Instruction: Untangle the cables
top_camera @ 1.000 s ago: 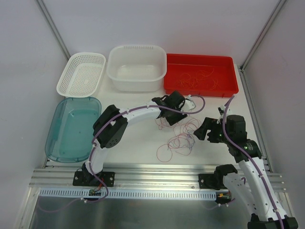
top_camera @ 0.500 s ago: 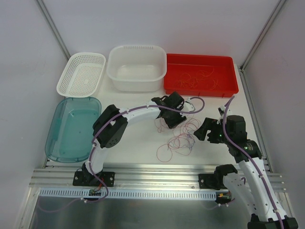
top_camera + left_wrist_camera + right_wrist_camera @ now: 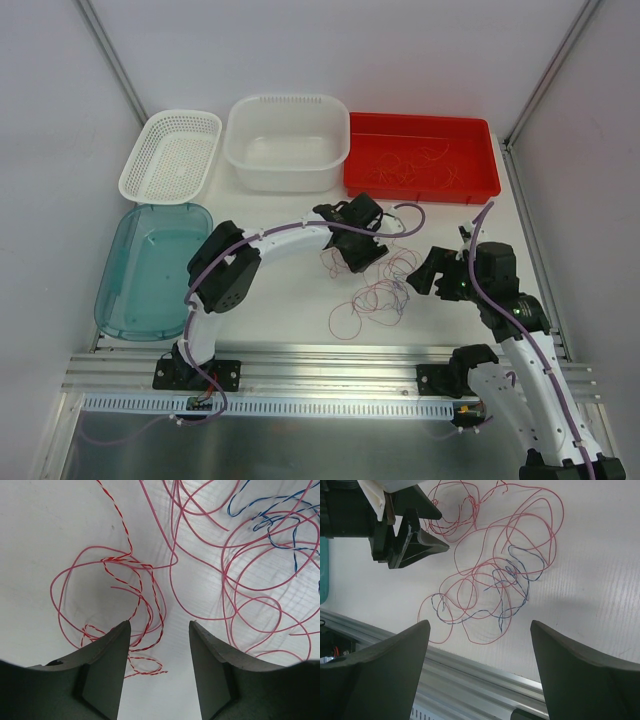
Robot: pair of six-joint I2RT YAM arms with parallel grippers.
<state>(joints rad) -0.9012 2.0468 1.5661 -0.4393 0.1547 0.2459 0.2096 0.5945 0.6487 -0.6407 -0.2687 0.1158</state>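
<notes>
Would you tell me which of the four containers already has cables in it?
The red tray at back right: thin wires lie inside; the tub, basket and teal tray hold none.

- Top ext cam: fixed, high behind arm bases, looks down over whole table (image 3: 290, 300) — farthest view.
- L wrist cam: v. near, faces straight down past left gripper (image 3: 160, 630) onto cables (image 3: 172, 560).
- R wrist cam: higher, slanted — shares same tangle w/ both others, plus left gripper seen side-on.
</notes>
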